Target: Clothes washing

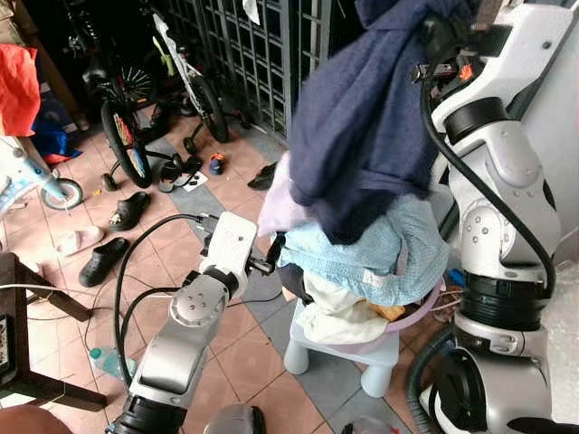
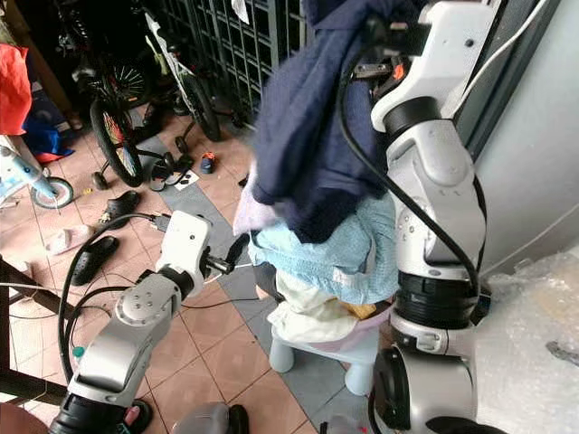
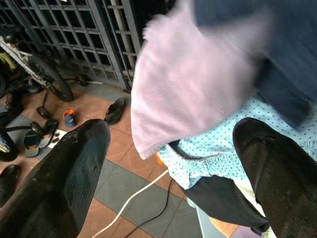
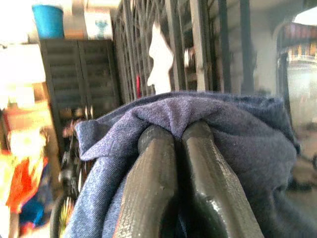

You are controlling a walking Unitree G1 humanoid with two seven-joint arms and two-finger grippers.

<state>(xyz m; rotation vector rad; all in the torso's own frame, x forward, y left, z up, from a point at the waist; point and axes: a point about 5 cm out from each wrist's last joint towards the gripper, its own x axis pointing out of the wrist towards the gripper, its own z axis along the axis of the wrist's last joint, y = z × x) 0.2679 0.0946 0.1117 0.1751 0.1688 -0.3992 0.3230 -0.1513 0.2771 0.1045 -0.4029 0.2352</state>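
Left gripper [image 1: 274,251] sits centre-left of the head view, fingers spread wide w/ nothing between them, tips right beside the pale blue dotted garment [image 1: 362,258]. In its wrist view both black fingers [image 3: 59,178] frame the pile: a blurred pink cloth [image 3: 193,84] above, blue dotted fabric w/ a gathered waistband below, dark cloth under that.

Far left of frame: tiled floor w/ black sandals [image 1: 118,235], a pink slipper [image 1: 80,240], bicycles [image 1: 127,117] leaning near a dark metal grille gate [image 1: 253,54], an orange-red cloth [image 1: 18,86] at the upper-left edge.

Centre: laundry heaped in a pink basin [image 1: 418,314] on a white plastic stool [image 1: 348,348]; cream and yellow pieces spill out lower down.

Upper centre to right: navy blue garment [image 1: 371,108], soft knit, slightly heathered, hanging in heavy folds over the pile, lower edge draped onto the blue dotted piece. Right gripper [image 4: 179,163] is at the top right, fingers pressed together, pinching a fold of the navy cloth, which wraps over both fingertips in its wrist view. Silver right arm [image 1: 498,181] fills the right side.
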